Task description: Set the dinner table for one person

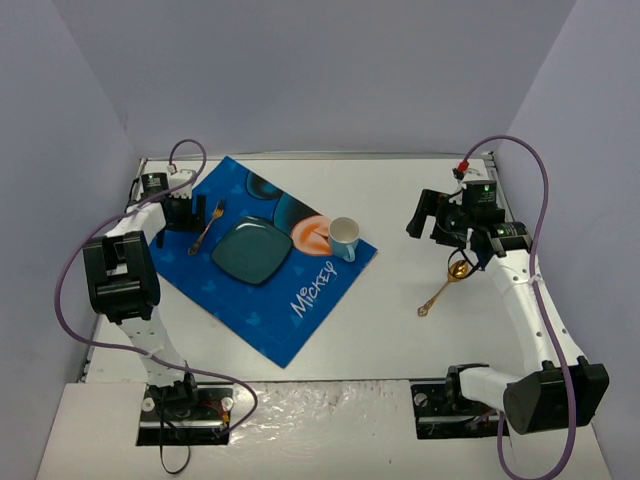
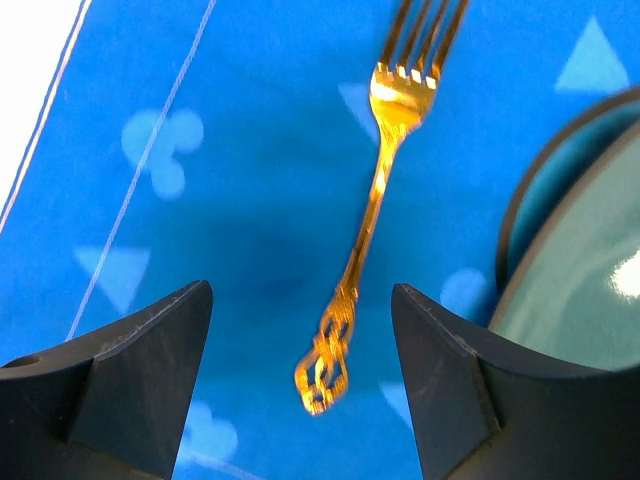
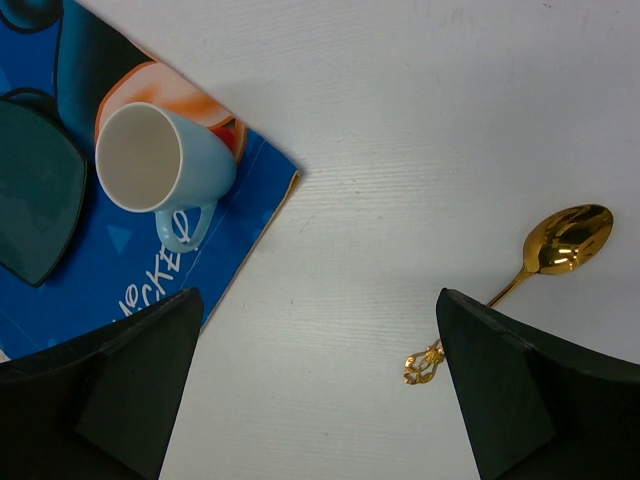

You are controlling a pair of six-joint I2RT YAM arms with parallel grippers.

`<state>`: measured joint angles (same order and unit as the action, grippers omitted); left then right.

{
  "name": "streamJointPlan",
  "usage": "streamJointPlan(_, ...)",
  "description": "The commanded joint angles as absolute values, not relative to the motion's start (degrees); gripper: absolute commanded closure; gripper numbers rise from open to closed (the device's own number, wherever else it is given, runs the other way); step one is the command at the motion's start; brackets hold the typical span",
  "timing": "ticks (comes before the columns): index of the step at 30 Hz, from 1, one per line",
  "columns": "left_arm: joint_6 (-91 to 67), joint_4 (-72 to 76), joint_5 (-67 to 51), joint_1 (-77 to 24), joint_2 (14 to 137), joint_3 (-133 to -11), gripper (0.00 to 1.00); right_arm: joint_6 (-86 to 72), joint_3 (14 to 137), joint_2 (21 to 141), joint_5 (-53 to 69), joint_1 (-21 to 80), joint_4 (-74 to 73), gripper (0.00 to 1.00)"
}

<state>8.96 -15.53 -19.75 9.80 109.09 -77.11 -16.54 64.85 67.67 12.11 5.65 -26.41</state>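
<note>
Dinner table (image 1: pixel 385 335) first: it is the large flat matte-white rectangular surface with thin metal edge rails, and it carries everything you see. Nearest you on its right half lies a slim gold metal spoon (image 1: pixel 445 285) with an ornate handle. It rests on bare surface, bowl toward the far right and handle end pointing near-left, well apart from the placemat.

Left of it spreads the blue cloth placemat (image 1: pixel 300 305) printed with Mickey Mouse, turned so one corner points at you. At its middle rests a dark teal rounded-square plate (image 1: pixel 251 250). Just right of the plate, on the placemat's right corner, a pale blue ceramic mug (image 1: pixel 343 236) stands upright, white inside, its handle facing you. Left of the plate, apart from its rim, a gold metal fork (image 2: pixel 375 210) lies flat on the cloth, tines toward the far side.

Farther back, your left gripper (image 2: pixel 300 288) has its fingers (image 2: pixel 140 380) spread apart. The fork's ornate handle end lies between them, and neither finger touches it. Your right gripper (image 3: pixel 318 295) hovers at the far right above bare surface, between mug and spoon in its wrist view. Its fingers (image 3: pixel 520 390) are spread wide with nothing between them.
</note>
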Motion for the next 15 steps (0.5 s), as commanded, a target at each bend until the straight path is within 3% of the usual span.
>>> streamJointPlan(1,11.24,-15.59,-13.76,9.22,102.98,-74.37,0.29,-15.53,64.32,65.46,13.18,5.36,-24.52,0.00)
streamJointPlan(4,12.13,-17.17,-13.01,9.13,102.83,-73.36,0.27,-15.25,64.06,65.29,13.20,5.36,-24.52,0.00)
streamJointPlan(10,12.57,-19.42,-10.12,8.18,102.74,-72.77,0.13,-14.59,63.63,64.86,13.27,5.27,-24.52,0.00)
streamJointPlan(15,12.64,-20.13,-8.53,7.74,103.99,-72.93,0.09,-14.41,62.62,64.20,13.08,5.34,-24.43,0.00)
